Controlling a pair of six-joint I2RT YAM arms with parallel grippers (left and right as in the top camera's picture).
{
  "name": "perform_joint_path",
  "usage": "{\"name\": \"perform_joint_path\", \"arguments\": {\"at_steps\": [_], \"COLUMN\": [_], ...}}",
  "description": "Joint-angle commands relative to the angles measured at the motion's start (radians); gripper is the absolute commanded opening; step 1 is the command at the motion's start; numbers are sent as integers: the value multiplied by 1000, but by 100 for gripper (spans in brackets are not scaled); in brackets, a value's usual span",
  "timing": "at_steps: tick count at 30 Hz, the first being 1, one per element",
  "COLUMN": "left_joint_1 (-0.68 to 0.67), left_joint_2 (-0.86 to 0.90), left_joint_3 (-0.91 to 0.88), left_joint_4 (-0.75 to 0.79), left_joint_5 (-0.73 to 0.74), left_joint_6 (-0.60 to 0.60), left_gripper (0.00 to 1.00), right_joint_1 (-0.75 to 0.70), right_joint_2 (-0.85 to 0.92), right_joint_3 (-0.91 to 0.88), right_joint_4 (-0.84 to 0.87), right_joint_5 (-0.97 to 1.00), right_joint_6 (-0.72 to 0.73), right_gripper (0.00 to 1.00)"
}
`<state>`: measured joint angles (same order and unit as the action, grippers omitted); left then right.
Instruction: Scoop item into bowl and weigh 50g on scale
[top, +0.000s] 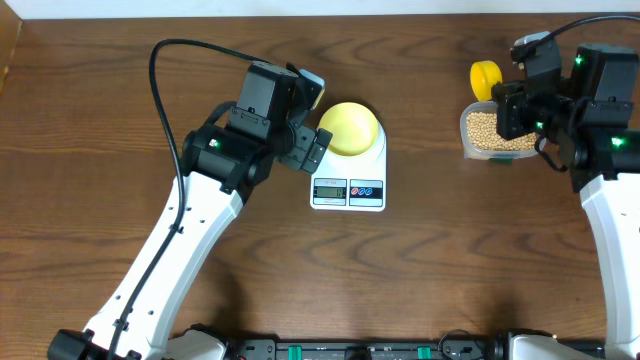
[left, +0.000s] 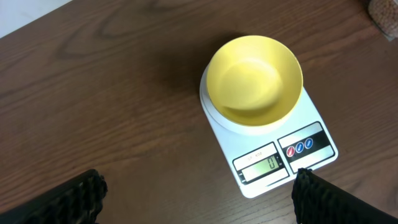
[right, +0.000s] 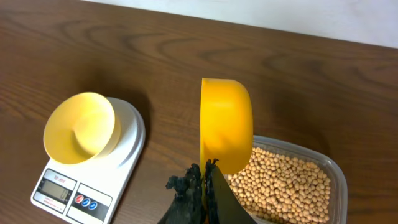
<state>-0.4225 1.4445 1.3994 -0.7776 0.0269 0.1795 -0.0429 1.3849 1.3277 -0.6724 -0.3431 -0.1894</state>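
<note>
The pale-yellow bowl stands empty on the white scale, whose display reads 0. Tan beans fill a clear tub at the right. My right gripper is shut on the handle of a bright yellow scoop, held above the tub's left end. My left gripper is open and empty, just left of the scale.
Dark wooden table all round. A white wall strip runs along the far edge. Black cables trail from the left arm.
</note>
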Motion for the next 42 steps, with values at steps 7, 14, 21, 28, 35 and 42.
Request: {"name": "perform_joint_path", "arguments": {"at_steps": [7, 14, 21, 28, 35, 42], "left_joint_1": [3, 3, 3, 2, 1, 121], "left_joint_2": [-1, -1, -1, -1, 1, -1], "left_joint_3": [20, 20, 20, 20, 18, 14], "left_joint_4": [0, 0, 0, 0, -41, -148], "left_joint_5": [-2, -2, -2, -1, 72, 362], "left_joint_6": [-9, -9, -9, -10, 53, 235], "left_gripper": [98, 98, 98, 98, 98, 98], "right_joint_1": [-4, 2, 6, 6, 6, 6], "right_joint_2": [3, 1, 1, 1, 1, 1], "right_joint_3": [18, 18, 18, 18, 18, 18], "right_joint_4": [1, 0, 1, 2, -10, -28], "right_joint_5": [-9, -144, -187, -172, -172, -172], "right_joint_6": [-6, -6, -6, -7, -6, -6], "right_gripper": [1, 1, 1, 1, 1, 1]}}
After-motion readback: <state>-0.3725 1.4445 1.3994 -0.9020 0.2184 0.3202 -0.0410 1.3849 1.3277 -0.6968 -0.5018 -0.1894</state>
